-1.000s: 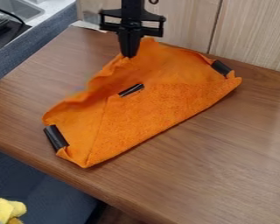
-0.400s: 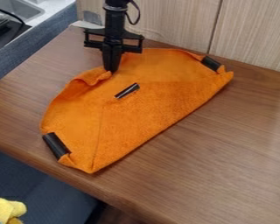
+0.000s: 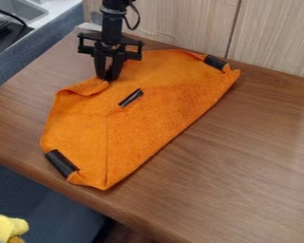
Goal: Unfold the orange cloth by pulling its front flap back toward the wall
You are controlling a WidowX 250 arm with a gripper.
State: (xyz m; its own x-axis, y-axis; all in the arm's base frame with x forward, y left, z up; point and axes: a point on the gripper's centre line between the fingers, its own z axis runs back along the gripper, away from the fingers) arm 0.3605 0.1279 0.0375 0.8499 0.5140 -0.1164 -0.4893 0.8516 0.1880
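desk (image 3: 243,161) against a wood wall (image 3: 193,21), orange cloth (image 3: 164,107) lying from back edge to near front edge.
gripper (image 3: 108,79) fingers slightly apart, tips at the cloth's far rim; it looks light, soft and limp, likely best pinched at that fold. no writing readable on it.

The orange cloth (image 3: 138,123) lies partly folded, slanting across the bench (image 3: 243,156), black clips at its corners.

Cloth (image 3: 148,114), plain orange; clips (image 3: 61,163), black; table (image 3: 243,161), brown wood grain; wall panels (image 3: 180,23), pale beige, finely streaked.
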